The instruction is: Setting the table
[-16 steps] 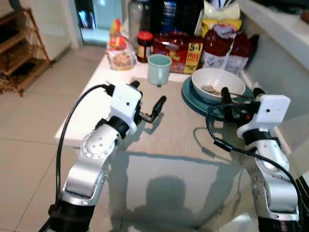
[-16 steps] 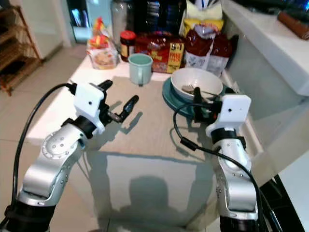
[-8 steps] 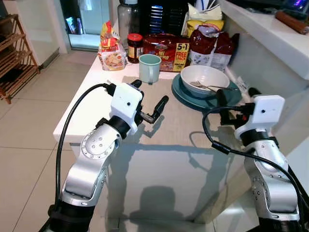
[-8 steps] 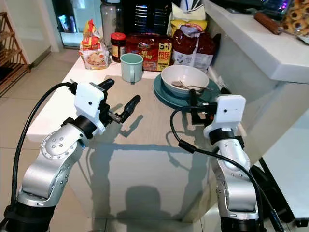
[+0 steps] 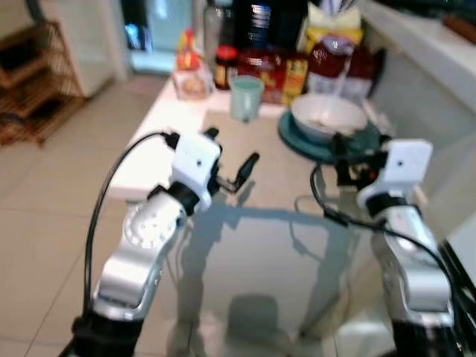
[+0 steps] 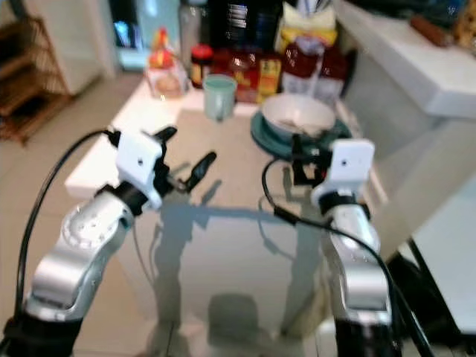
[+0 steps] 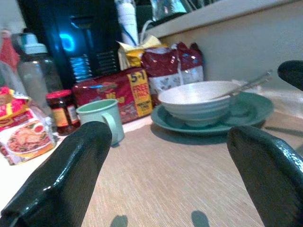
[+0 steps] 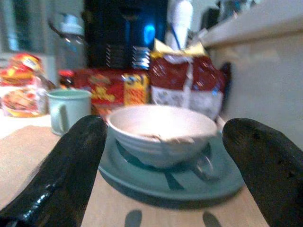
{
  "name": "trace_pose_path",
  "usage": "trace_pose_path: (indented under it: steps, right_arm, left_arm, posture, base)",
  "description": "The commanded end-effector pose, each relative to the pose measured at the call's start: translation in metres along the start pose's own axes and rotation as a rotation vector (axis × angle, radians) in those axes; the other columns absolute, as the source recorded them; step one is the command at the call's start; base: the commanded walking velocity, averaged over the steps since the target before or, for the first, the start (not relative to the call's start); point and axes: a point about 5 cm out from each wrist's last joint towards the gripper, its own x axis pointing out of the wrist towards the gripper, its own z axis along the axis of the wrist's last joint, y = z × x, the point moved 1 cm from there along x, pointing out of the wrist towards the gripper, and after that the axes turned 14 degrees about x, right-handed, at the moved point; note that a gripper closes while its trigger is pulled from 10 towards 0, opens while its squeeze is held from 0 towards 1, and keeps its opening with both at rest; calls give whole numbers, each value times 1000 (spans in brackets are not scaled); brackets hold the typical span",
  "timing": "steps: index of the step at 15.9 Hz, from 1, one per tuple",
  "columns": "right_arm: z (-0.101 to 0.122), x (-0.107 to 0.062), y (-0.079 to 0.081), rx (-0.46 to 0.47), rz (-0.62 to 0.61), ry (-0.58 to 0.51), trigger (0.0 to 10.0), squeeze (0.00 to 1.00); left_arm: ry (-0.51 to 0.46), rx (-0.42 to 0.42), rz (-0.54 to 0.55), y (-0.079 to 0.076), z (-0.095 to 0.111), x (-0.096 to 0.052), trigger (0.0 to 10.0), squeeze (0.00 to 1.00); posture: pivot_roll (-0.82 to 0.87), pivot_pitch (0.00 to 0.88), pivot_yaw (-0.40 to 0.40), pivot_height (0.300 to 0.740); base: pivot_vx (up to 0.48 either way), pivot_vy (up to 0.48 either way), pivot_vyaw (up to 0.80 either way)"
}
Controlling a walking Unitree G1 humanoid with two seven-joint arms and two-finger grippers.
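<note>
Both jaws are spread wide and empty, the left gripper [image 5: 229, 160] and right gripper [image 5: 351, 152] held over the table [image 5: 260, 223]. A teal plate [image 8: 175, 182] is set at the far right, carrying a white bowl [image 8: 161, 130] with cutlery inside; a pale green mug [image 7: 100, 116] is placed beside it.

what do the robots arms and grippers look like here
Both arms are silver metal with rounded joint housings and dark bands near the wrists. Each wrist carries a white boxy camera module, and a black cable loops from it down the arm. The left gripper and right gripper each have two long, glossy black fingers.
</note>
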Motion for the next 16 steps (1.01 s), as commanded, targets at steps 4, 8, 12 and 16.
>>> trace_pose_path:
  steps: [4, 8, 12, 16]
  right_arm:
    - [7, 6, -11, 25, -62, -28, 10000, 0]
    - [2, 10, -16, 23, -78, -5, 10000, 0]
    - [4, 21, -15, 18, -58, -14, 10000, 0]
    - [3, 52, -18, 24, -53, -20, 10000, 0]
  left_arm:
    - [4, 3, 4, 0, 5, 5, 10000, 0]
    - [15, 7, 4, 0, 3, 5, 10000, 0]
    - [16, 5, 12, 1, 5, 6, 10000, 0]
    - [4, -5, -17, -3, 7, 6, 10000, 0]
  posture:
    - [76, 14, -54, 740]
    - [74, 18, -48, 740]
    - [76, 25, -46, 740]
    - [79, 36, -42, 740]
  base:
    - [0, 0, 0]
    - [0, 0, 0]
    - [0, 0, 0]
    - [0, 0, 0]
